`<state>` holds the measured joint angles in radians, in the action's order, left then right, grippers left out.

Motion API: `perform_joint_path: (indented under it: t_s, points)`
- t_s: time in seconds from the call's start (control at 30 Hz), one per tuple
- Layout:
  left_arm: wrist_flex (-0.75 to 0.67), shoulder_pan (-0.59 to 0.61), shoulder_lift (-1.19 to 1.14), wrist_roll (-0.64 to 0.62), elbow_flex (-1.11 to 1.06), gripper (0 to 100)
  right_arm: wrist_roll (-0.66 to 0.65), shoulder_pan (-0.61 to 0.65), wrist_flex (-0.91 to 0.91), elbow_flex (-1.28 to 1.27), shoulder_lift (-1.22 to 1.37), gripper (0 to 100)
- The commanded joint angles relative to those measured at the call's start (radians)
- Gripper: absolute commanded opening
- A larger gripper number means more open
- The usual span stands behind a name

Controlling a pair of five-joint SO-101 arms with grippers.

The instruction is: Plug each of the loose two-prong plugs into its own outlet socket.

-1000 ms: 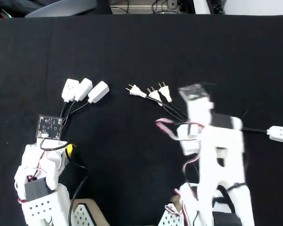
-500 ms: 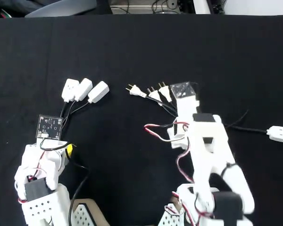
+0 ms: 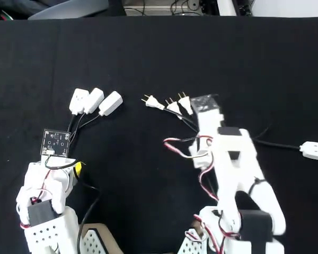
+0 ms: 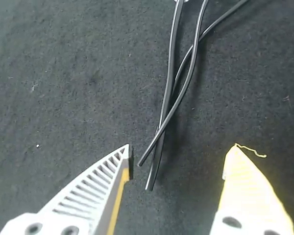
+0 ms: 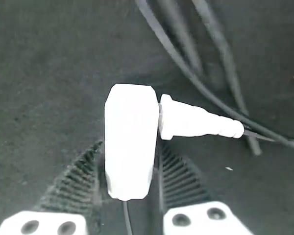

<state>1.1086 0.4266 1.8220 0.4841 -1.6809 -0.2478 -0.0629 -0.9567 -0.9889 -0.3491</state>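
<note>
The black cloth [image 3: 159,58] covers the whole table under both arms. The right arm [image 3: 236,174] is stretched forward over it, with red and white wires looping off its side. The left arm [image 3: 45,211] sits folded low, close to its base.

The right gripper [image 3: 204,104] is closed on a white block [image 5: 131,139], one finger against each of its long flanks. A thin cable runs from the block back toward the wrist. A white plug [image 5: 196,123] lies against the block's side, just past one finger, with its ribbed neck pointing away from the block. Its prongs are hidden, so I cannot tell whether it is seated in the block or only pressed against it.

The left gripper [image 4: 179,152] is open, its white finger [image 4: 95,188] and yellow finger [image 4: 245,181] spread well apart just above the cloth. Black cables [image 4: 174,98] run out ahead of it from between the tips, and their ends lie nearer the white finger.

Three outlet sockets [image 3: 93,100] lie fanned together ahead of the left gripper, with their cables trailing back toward it. Three loose plugs [image 3: 174,107] lie well ahead of the right gripper's fingers, a little toward the left arm's side, with a clear gap between. A lone socket [image 3: 314,151] lies well apart on the right gripper's other side, about level with its fingers.
</note>
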Motion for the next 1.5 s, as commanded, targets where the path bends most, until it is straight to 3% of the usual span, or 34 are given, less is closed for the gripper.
perform_joint_path:
  t_s: [0.0, 0.2, 0.37, 0.6, 0.73, 0.87, 1.1, 1.23, 1.47]
  points:
    - [-0.021, 0.012, 0.003, -0.006, -0.018, 30, -0.069, -0.098, -0.046, 0.050, -0.081, 1.1]
    - [-0.021, 0.012, 0.003, -0.006, -0.018, 30, -0.296, -0.405, -0.127, 0.168, -0.160, 1.1]
    - [-0.021, 0.012, 0.003, -0.006, -0.018, 30, -0.430, -0.654, 0.003, 0.269, -0.074, 1.1]
    - [-0.021, 0.012, 0.003, -0.006, -0.018, 30, -0.431, -0.717, 0.121, 0.397, 0.176, 2.5]
    - [-0.021, 0.012, 0.003, -0.006, -0.018, 30, -0.431, -0.720, 0.058, 0.490, 0.249, 17.7]
    - [-0.021, 0.012, 0.003, -0.006, -0.018, 30, -0.433, -0.692, -0.164, 0.604, 0.252, 29.6]
    - [-0.021, 0.012, 0.003, -0.008, -0.018, 30, -0.371, -0.591, -0.597, 0.831, 0.252, 31.1]
    - [-0.021, 0.012, 0.003, -0.008, -0.018, 30, -0.221, -0.423, -0.783, 0.932, 0.252, 31.1]
    - [-0.021, 0.015, 0.003, -0.009, -0.018, 30, 0.192, -0.029, -0.766, 0.952, 0.263, 31.1]
